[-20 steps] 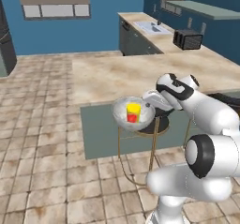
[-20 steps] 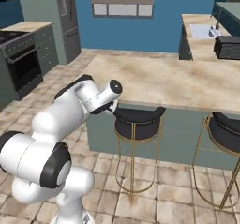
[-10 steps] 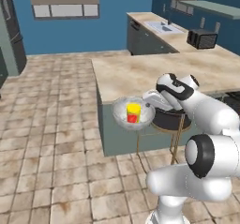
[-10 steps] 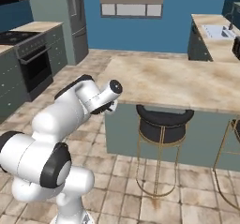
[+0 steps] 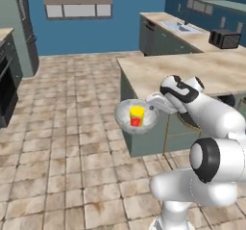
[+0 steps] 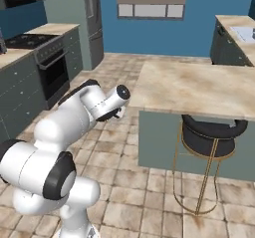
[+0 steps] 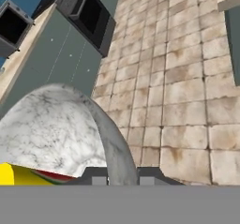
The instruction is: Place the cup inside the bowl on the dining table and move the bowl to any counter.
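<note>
Cup (image 5: 137, 116) sits upright inside the bowl (image 5: 125, 121), long axis vertical, yellow w/ the red patch low on the side facing the left base cam, and the bowl rides roughly level w/ its opening up, off the floor tiles (image 5: 72, 142) just past the corner of the dining table (image 5: 192, 70). Gripper (image 5: 154, 108) is pinched on the bowl's rim on the robot-facing side; in the hand view the fingertips (image 7: 99, 177) straddle the grey rim. Arm is bent at the elbow, forearm reaching fwd & left, about level w/ the tabletop.
</note>
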